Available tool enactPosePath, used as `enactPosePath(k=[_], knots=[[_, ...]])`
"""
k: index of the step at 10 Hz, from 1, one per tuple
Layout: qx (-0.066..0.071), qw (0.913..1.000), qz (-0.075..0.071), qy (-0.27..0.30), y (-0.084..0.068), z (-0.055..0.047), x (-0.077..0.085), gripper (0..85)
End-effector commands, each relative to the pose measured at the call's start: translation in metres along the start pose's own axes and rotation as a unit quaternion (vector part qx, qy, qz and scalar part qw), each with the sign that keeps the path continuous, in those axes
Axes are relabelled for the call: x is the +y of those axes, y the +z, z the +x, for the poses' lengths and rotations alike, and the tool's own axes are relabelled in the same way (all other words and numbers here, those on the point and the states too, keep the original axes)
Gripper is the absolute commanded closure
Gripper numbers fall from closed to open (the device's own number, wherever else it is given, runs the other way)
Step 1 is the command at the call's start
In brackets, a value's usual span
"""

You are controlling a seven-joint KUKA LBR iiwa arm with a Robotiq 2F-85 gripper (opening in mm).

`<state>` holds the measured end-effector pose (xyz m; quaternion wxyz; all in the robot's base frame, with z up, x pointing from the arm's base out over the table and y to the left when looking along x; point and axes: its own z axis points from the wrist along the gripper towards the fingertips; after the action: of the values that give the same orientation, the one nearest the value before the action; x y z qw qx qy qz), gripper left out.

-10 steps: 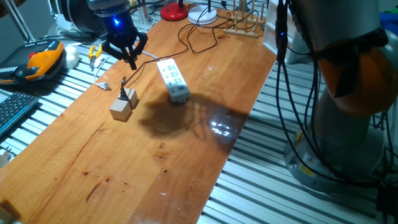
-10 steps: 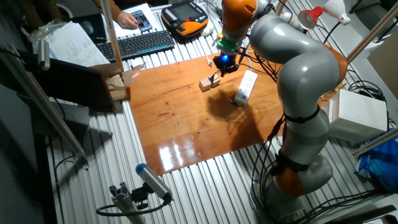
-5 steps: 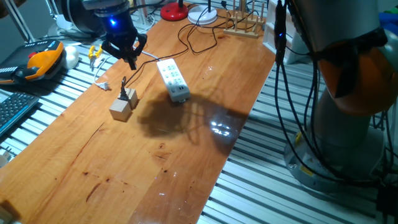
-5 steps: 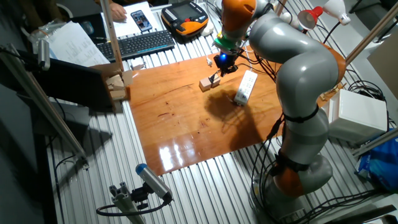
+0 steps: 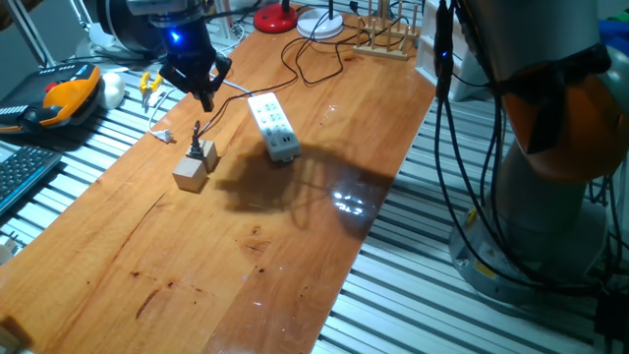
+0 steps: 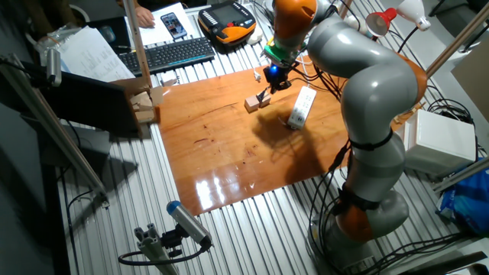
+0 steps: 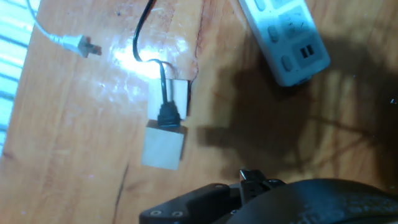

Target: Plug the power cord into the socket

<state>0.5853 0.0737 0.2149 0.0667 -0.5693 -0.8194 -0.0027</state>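
Note:
The power cord's small black plug lies across two tan wooden cubes, and its thin black cord runs off toward the table's far end. In one fixed view the plug sits left of the socket, a long white power strip lying flat. My gripper hangs above the table behind the plug and beside the strip's far end. It is shut and holds nothing. From the other fixed view the gripper is over the plug, with the socket to its right. The hand view shows the socket at upper right.
A white cable with a grey connector lies left of the cubes. Black cord loops at the far end, near a wooden rack and a red lamp base. A keyboard and a pendant lie off the table's side.
The gripper has shifted slightly left and turned a little about its axis. Plug, cubes and power strip have not moved.

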Motion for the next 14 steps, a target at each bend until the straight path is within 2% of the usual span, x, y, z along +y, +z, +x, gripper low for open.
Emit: enactPosePath(k=[1,3,5,7,8,9,11,14], knots=[[-0.006,1.0,-0.003,0.001,0.001,0.0,0.002,85.0],[-0.013,0.9999,-0.006,0.01,0.005,-0.003,0.008,85.0],[-0.018,0.9997,-0.015,0.01,0.011,-0.005,0.016,85.0],[-0.022,0.9994,-0.022,0.013,0.016,-0.005,0.023,51.0],[-0.029,0.9993,-0.021,0.011,0.02,-0.007,0.028,51.0],[-0.027,0.9993,-0.023,0.011,0.025,-0.009,0.032,34.0],[-0.01,0.9997,-0.023,0.008,0.035,-0.015,0.039,34.0],[0.003,0.9999,-0.015,0.002,0.045,-0.02,0.046,34.0]])
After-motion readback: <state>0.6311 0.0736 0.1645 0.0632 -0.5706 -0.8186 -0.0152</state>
